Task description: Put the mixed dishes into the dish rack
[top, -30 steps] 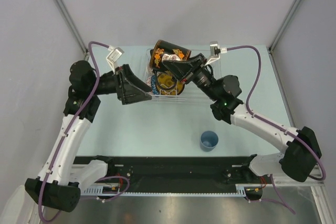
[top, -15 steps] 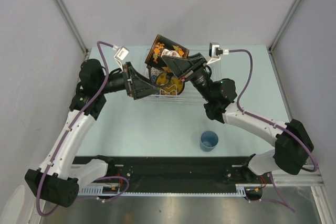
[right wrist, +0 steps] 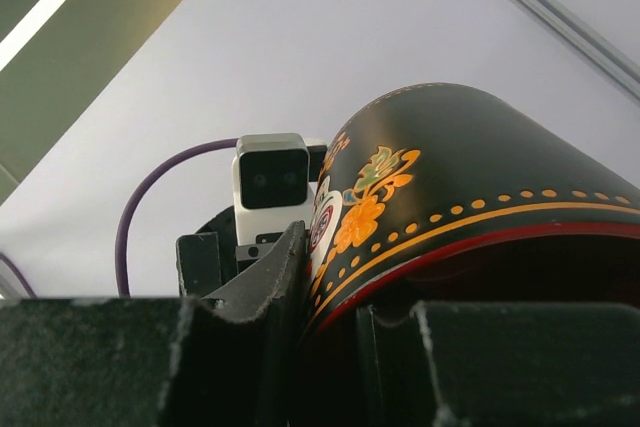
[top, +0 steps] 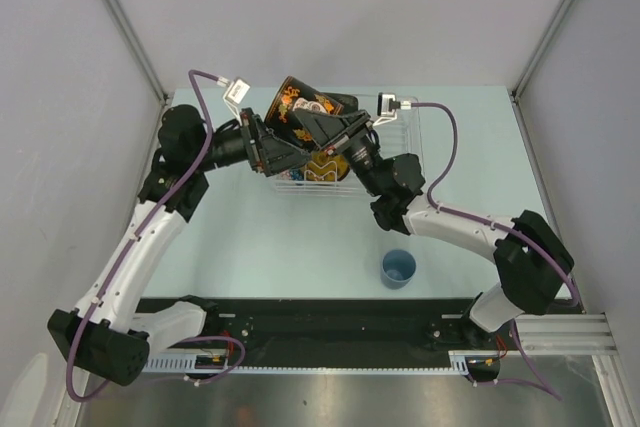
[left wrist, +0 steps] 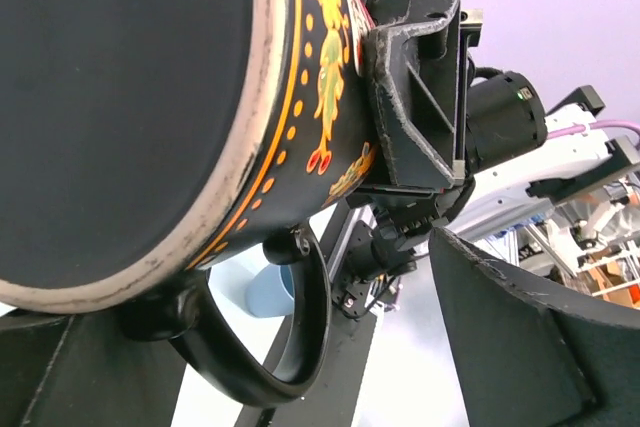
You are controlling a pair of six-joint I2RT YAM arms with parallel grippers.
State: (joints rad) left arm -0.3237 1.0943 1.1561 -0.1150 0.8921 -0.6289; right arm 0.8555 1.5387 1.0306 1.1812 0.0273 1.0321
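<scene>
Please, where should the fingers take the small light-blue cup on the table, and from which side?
Probably pinch its rim wall from straight above: the small light-blue cup stands upright, mouth open upward, apart from everything else on the table.

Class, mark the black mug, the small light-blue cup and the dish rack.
black mug (top: pixel 300 105), top external view, on its decorated side wall.
small light-blue cup (top: pixel 398 268), top external view, on its open inside.
dish rack (top: pixel 325 188), top external view, on its near rim.

mug (top: pixel 300 107) over rack (top: pixel 408 147) left end | cup (top: pixel 398 268) on table (top: pixel 250 237) before rack
</scene>
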